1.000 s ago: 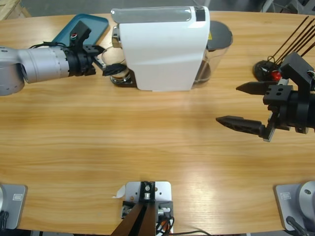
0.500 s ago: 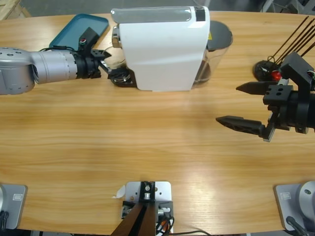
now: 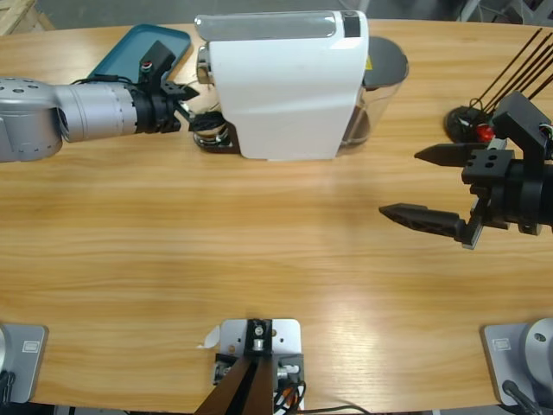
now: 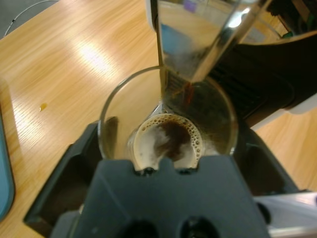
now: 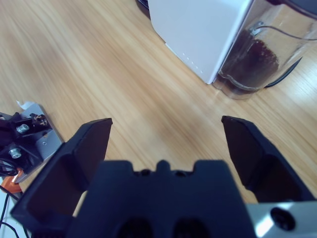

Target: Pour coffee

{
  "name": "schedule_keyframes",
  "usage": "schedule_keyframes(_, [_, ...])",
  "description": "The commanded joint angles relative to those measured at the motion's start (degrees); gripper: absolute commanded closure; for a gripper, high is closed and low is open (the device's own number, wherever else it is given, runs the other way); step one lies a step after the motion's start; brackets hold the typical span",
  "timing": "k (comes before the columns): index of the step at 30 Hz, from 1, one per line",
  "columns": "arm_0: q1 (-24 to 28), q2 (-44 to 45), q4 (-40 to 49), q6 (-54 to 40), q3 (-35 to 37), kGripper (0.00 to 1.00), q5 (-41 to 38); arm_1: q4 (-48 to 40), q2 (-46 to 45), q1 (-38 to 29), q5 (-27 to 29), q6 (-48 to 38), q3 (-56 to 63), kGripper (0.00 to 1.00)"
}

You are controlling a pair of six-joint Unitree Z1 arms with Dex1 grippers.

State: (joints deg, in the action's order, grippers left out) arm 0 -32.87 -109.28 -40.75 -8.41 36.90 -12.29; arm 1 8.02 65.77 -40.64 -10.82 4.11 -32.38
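High view shows the white coffee machine [image 3: 281, 86] at the tabletop's [image 3: 259, 242] far side, where the left gripper [image 4: 166, 148], jaws clasping the glass tumbler [image 4: 168, 119], keeps it under the spout so coffee [image 4: 168, 141] collects, while the right gripper [image 3: 436, 190] waits spread, empty.

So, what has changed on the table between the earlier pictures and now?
The left gripper moved further toward the white coffee machine and now sits at the glass tumbler under the spout, its jaws on either side of the glass. Coffee lies in the glass. The right gripper stayed open in place; the teal tray did not move.
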Motion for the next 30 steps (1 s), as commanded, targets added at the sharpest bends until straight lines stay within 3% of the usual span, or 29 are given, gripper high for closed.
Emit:
schedule_keyframes(1, [-0.6, -3.5, -0.4, -0.6, 0.5, 0.515, -2.0, -0.4, -0.4, -0.4, -0.1, -0.7, 1.8, 0.0])
schedule_keyframes(10, [-0.6, -3.3, -0.4, -0.6, -0.5, 0.529, -2.8, -0.4, -0.5, -0.4, -0.1, -0.7, 1.8, 0.0])
schedule_keyframes(30, [3.9, 7.3, 0.7, 0.1, -4.6, 0.532, 7.0, -0.5, -2.1, -0.4, -0.2, -0.5, 2.1, 0.0])
